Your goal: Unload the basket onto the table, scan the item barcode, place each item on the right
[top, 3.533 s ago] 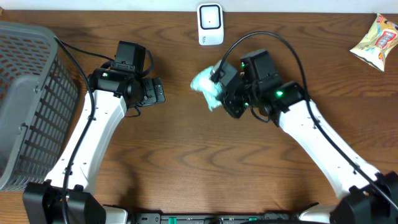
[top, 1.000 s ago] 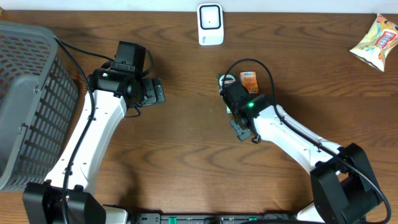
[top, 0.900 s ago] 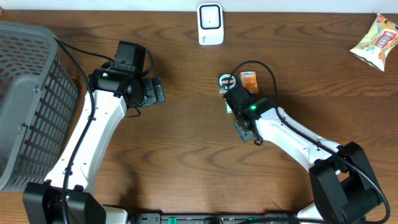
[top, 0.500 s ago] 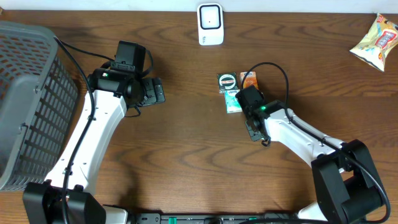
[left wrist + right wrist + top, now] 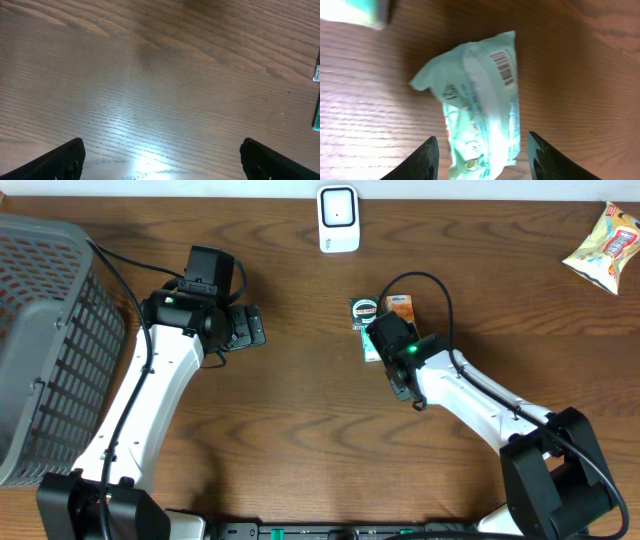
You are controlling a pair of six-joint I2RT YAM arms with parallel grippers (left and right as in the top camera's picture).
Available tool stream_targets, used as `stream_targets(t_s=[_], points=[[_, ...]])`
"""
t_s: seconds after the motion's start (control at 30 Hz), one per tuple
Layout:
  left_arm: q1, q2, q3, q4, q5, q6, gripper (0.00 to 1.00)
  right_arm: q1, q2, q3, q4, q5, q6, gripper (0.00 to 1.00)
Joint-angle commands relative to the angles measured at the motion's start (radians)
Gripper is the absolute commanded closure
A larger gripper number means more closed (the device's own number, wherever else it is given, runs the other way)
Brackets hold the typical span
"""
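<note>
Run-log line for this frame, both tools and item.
left tool: open, over wooden table | right tool: open, straddling pale green plastic packet | packet: flat, barcode up, apart from white scanner

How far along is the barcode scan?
Done: nothing confirmed. The green packet lies flat on the table, barcode facing up.
In hand: the right gripper straddles the packet, jaws either side, not yet clamped.
Left: grip it, lift it and show the barcode to the white scanner at the table's far edge.
The left gripper hangs open over bare wood, idle.
</note>
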Motion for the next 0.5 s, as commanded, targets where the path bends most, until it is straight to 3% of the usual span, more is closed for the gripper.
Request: stream_targets(t_s=[0.0, 0.27, 0.47], points=[[0.005, 0.002, 0.005, -0.006, -0.013, 0.006, 0.03, 0.011, -0.006, -0.027, 0.014, 0.011, 0.017, 0.5], [0.005, 0.002, 0.005, -0.006, -0.013, 0.006, 0.02, 0.005, -0.006, -0.111, 0.127, 0.01, 0.027, 0.51], [0.005, 0.002, 0.005, -0.006, -0.013, 0.006, 0.02, 0.005, -0.006, -0.168, 0.199, 0.008, 0.027, 0.57]])
